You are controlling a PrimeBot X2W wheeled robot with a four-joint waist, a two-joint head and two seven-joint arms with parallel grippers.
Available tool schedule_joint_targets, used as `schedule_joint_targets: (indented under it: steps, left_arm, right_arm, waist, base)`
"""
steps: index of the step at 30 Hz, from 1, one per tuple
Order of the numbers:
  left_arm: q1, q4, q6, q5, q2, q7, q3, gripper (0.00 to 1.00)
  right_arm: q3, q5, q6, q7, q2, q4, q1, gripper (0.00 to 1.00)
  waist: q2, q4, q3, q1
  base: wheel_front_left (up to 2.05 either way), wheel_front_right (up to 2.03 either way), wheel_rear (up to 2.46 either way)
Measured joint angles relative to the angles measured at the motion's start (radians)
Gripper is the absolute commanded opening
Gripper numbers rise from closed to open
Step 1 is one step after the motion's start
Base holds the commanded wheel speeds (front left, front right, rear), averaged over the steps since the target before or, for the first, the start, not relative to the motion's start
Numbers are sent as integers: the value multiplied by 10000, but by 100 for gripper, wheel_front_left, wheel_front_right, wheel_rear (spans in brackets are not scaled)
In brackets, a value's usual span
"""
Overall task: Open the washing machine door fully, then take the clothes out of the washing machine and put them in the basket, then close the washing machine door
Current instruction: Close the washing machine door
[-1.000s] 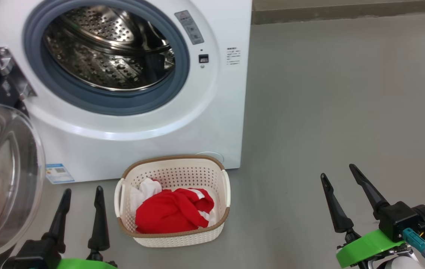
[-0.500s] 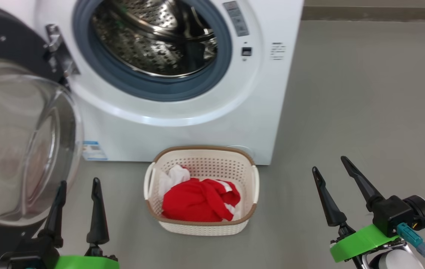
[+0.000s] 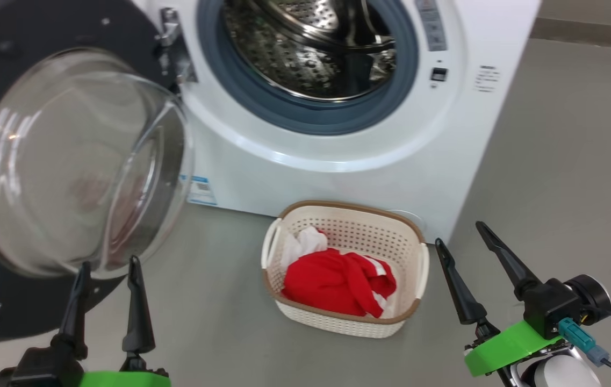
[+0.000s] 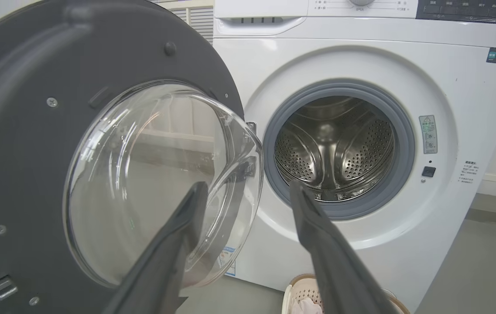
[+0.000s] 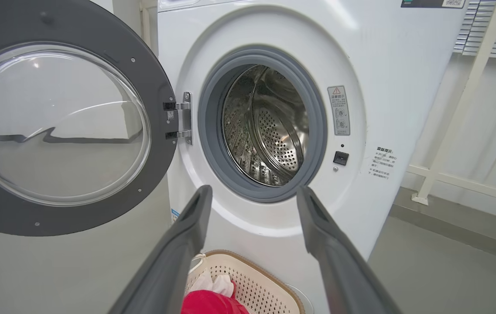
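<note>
Your view's swung left: washing machine door [image 3: 42, 27] hangs open at 9 o'clock, clothes [image 3: 337, 282] sit in the basket [image 3: 332, 325] at 6, left pincer [image 3: 108, 262] and right pincer [image 3: 459, 233] gape wide, empty, so close it next.

the clothes [image 3: 337, 282] lie in the basket [image 3: 348, 217] before the washing machine [image 3: 337, 161], its door [image 3: 26, 161] swung left.

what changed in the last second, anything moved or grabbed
The head camera swung toward the robot's left, so everything slid rightward in its view and more of the washing machine door shows. Nothing was taken hold of or let go. The door stays open, the clothes stay in the basket before the washing machine, and the left hand and right hand stay open and empty.
</note>
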Motion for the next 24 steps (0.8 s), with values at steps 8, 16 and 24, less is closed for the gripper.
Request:
schedule_joint_targets:
  steps: [8, 16, 24]
  left_arm:
    - [201, -268, 334, 328, 46, 17, -4, 100]
    - [203, -481, 500, 355, 65, 102, -13, 100]
    - [368, -543, 598, 349, 56, 100, -79, 100]
  right_arm:
    - [188, 0, 0, 0, -17, 0, -152, 100]
    - [245, -4, 0, 0, -4, 8, -154, 100]
    - [259, -6, 0, 0, 29, 13, -200, 100]
  waist:
    - [0, 895, -25, 1]
    - [0, 1513, -43, 1]
    - [0, 2026, -47, 1]
  base:
    - [0, 0, 0]
    - [0, 0, 0]
    - [0, 0, 0]
